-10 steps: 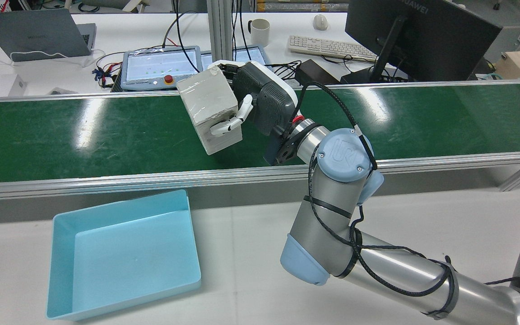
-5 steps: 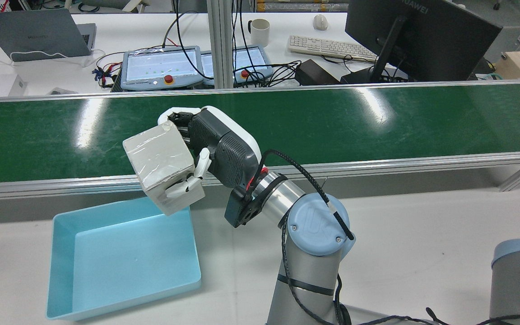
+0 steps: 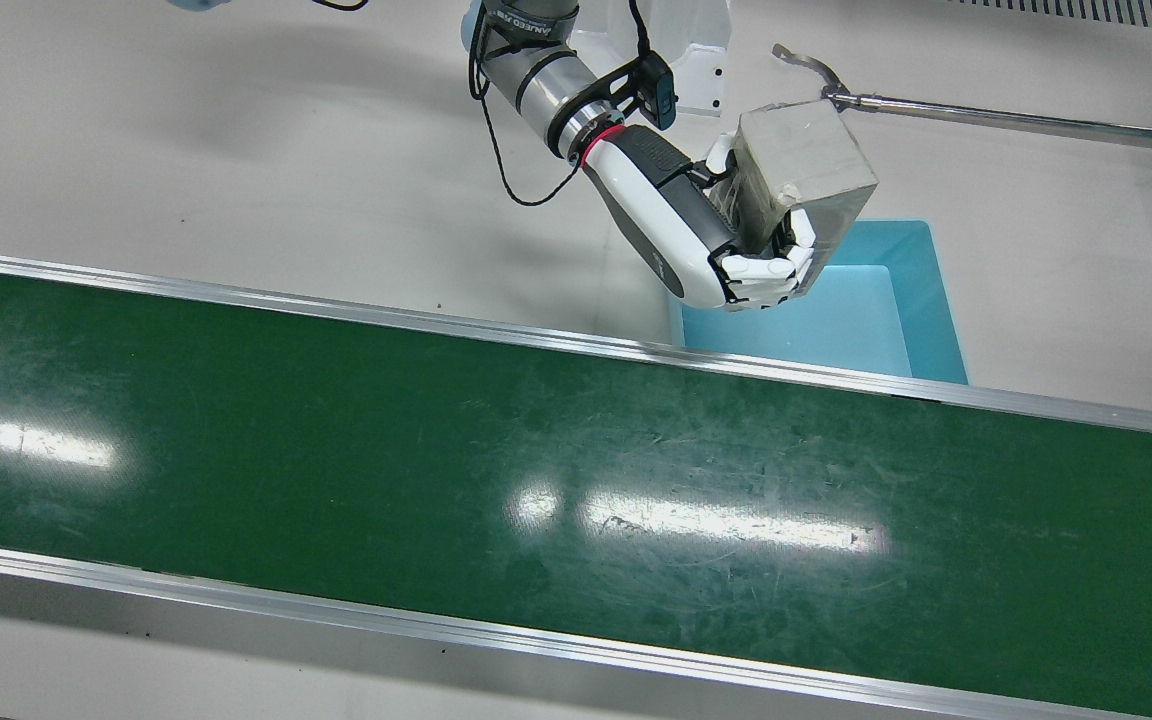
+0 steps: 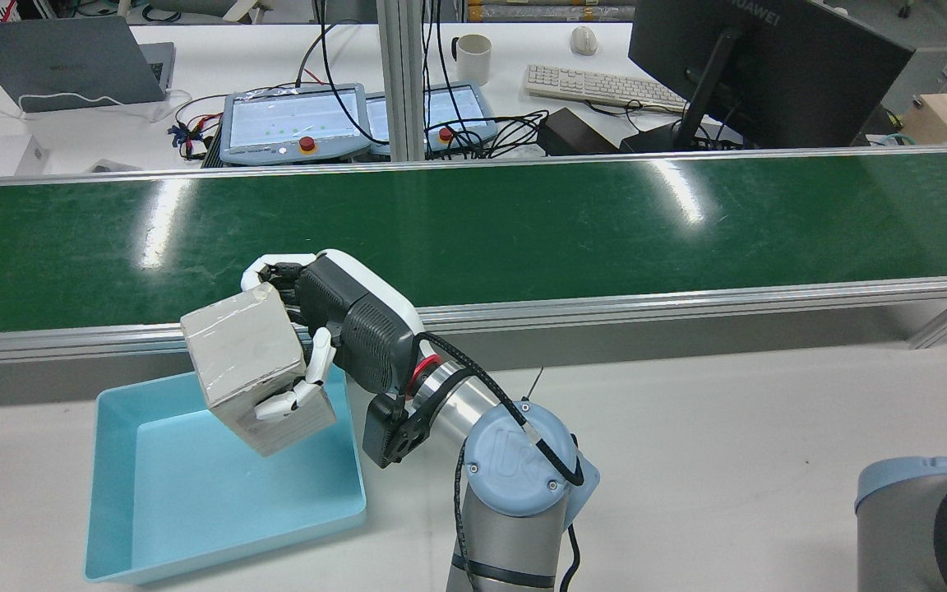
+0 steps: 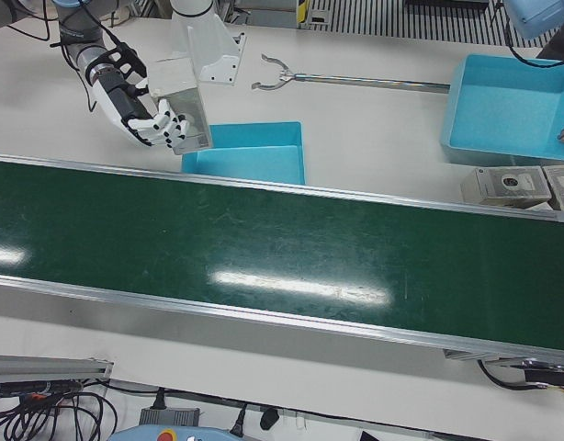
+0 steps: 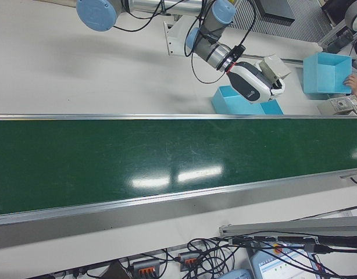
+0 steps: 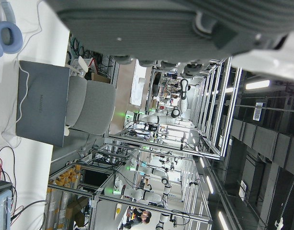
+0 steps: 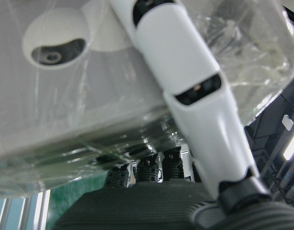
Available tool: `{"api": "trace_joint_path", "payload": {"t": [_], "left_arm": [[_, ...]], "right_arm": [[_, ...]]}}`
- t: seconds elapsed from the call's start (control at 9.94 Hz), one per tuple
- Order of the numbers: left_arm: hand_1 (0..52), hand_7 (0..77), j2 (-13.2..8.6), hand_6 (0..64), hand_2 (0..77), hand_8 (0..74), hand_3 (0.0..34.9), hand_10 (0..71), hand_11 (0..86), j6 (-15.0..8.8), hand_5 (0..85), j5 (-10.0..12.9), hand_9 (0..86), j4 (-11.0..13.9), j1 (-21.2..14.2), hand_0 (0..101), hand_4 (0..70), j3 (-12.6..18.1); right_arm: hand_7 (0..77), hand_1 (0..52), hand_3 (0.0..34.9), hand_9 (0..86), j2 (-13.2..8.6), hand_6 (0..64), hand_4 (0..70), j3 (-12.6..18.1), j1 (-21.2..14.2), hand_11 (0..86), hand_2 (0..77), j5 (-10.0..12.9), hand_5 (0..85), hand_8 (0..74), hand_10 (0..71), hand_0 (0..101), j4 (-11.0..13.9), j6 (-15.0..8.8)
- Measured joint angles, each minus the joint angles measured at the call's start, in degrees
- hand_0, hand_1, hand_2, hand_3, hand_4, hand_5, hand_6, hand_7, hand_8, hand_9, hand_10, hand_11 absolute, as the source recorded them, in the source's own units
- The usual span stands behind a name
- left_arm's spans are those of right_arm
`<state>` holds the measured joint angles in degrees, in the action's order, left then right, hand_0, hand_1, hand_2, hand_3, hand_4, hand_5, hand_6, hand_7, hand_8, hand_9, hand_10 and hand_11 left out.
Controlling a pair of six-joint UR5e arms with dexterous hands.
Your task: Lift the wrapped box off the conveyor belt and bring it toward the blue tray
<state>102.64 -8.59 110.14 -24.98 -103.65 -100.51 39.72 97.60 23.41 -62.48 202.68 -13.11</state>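
The wrapped box (image 4: 247,362) is a grey-white carton in clear film. My right hand (image 4: 342,329) is shut on it and holds it tilted in the air over the far right part of the blue tray (image 4: 112,493). The box is off the green conveyor belt (image 4: 523,222). In the front view the hand (image 3: 696,230) holds the box (image 3: 801,160) over the tray's edge (image 3: 896,310). The right hand view shows a white finger (image 8: 185,96) pressed on the film-wrapped box (image 8: 65,105). The left hand view shows only a part of my left hand (image 7: 175,28); its fingers are hidden.
A metal rod with a hooked end (image 3: 936,105) lies on the table next to the tray. A second blue tray (image 5: 512,101) and grey devices (image 5: 507,186) stand farther along. The belt's aluminium rail (image 4: 605,308) runs between belt and tray. Laptop, monitor and pendants stand beyond the belt.
My right hand has carried the box from above the belt, back over the near rail and down to the left, to above the blue tray. Its hold on the box is unchanged.
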Motion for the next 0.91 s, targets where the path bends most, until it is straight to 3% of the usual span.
{"api": "trace_joint_path", "payload": {"t": [0.1,0.2,0.4,0.5,0.6,0.7,0.8,0.91], "left_arm": [[0.0,0.5,0.0,0.0,1.1,0.5,0.0,0.5,0.0,0.0,1.1,0.0,0.0,0.0,0.0,0,0.0,0.0],[0.0,0.5,0.0,0.0,1.1,0.5,0.0,0.5,0.0,0.0,1.1,0.0,0.0,0.0,0.0,0,0.0,0.0],[0.0,0.5,0.0,0.0,1.1,0.5,0.0,0.0,0.5,0.0,1.1,0.0,0.0,0.0,0.0,0,0.0,0.0],[0.0,0.5,0.0,0.0,1.1,0.5,0.0,0.5,0.0,0.0,1.1,0.0,0.0,0.0,0.0,0,0.0,0.0],[0.0,0.5,0.0,0.0,1.1,0.5,0.0,0.5,0.0,0.0,1.1,0.0,0.0,0.0,0.0,0,0.0,0.0],[0.0,0.5,0.0,0.0,1.1,0.5,0.0,0.5,0.0,0.0,1.1,0.0,0.0,0.0,0.0,0,0.0,0.0],[0.0,0.5,0.0,0.0,1.1,0.5,0.0,0.5,0.0,0.0,1.1,0.0,0.0,0.0,0.0,0,0.0,0.0],[0.0,0.5,0.0,0.0,1.1,0.5,0.0,0.5,0.0,0.0,1.1,0.0,0.0,0.0,0.0,0,0.0,0.0]], "right_arm": [[57.3,2.2,0.7,68.7,-1.4,40.4,46.9,-1.2,-0.2,45.8,31.6,-0.8,58.4,47.5,38.7,55,0.0,0.0],[51.3,2.2,1.2,65.4,-2.5,44.7,37.6,-2.1,-0.3,54.0,30.5,-1.2,54.5,37.1,32.7,57,-0.3,0.0],[51.3,2.2,1.2,65.4,-3.4,44.7,37.6,-2.8,-0.6,54.0,30.5,-1.7,54.5,37.1,32.7,57,-1.2,0.0],[35.5,21.8,10.6,49.1,-3.7,32.7,19.6,-2.9,-0.8,43.1,11.4,-1.8,38.2,15.8,13.6,57,-1.5,0.0],[35.5,21.8,10.6,49.1,-3.9,32.7,19.6,-2.9,-0.9,43.1,11.4,-1.9,38.2,15.8,13.6,57,-1.6,-0.1],[24.0,7.1,16.5,28.9,-4.0,16.9,11.5,-2.8,-0.9,21.3,12.0,-2.2,15.3,0.0,0.0,48,-1.7,-0.1],[26.7,15.8,19.4,1.6,-4.1,7.6,13.6,-2.7,-0.9,3.3,17.5,-2.5,15.8,0.0,0.0,47,-1.7,0.0],[26.7,15.8,19.4,1.6,-4.1,7.6,13.6,-2.5,-0.9,1.6,17.5,-2.8,15.8,0.0,0.0,47,-1.7,0.1]]}}
